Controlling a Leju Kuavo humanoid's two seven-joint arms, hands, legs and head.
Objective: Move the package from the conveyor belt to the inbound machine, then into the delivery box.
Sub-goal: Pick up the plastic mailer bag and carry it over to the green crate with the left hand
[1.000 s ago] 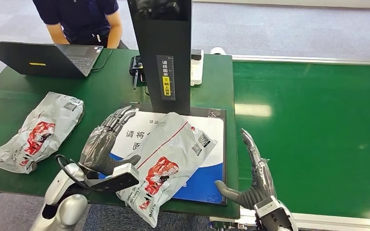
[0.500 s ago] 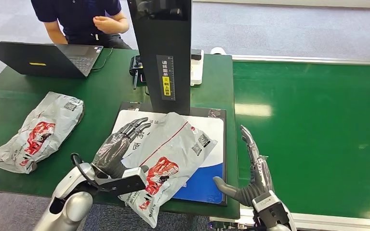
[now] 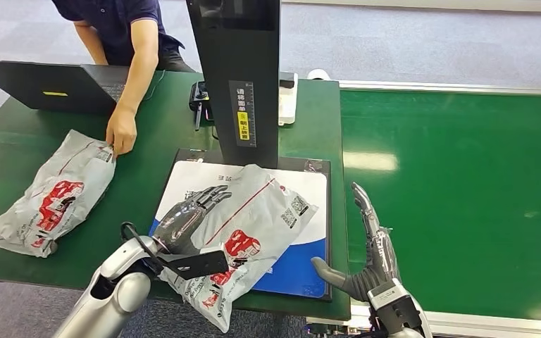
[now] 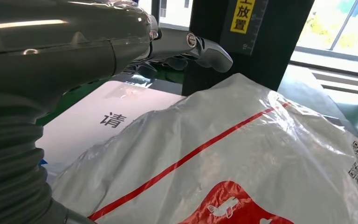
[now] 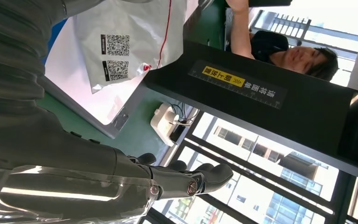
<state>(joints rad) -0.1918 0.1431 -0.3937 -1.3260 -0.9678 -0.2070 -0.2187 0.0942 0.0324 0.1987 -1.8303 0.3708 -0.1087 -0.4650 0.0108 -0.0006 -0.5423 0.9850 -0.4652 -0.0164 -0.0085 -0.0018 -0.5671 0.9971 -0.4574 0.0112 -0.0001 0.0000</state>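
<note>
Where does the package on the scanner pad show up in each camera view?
Head view: package at lower centre, on the white and blue pad, left hand on it.
Left wrist view: package across the lower right.
Right wrist view: package at the top.
Shared landmark: the black post with its yellow label.

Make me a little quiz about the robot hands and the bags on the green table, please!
1. True or false: the right robot hand is holding a package.
2. Which thing lies on the white and blue plate of the inbound machine? A) a laptop B) a grey package C) a box
3. Fill in: the person's hand touches the second package on the ____ table.

Key:
1. False. It hangs open beside the plate, holding nothing.
2. B. The grey package lies there, with the left robot hand against its edge.
3. green.
</note>
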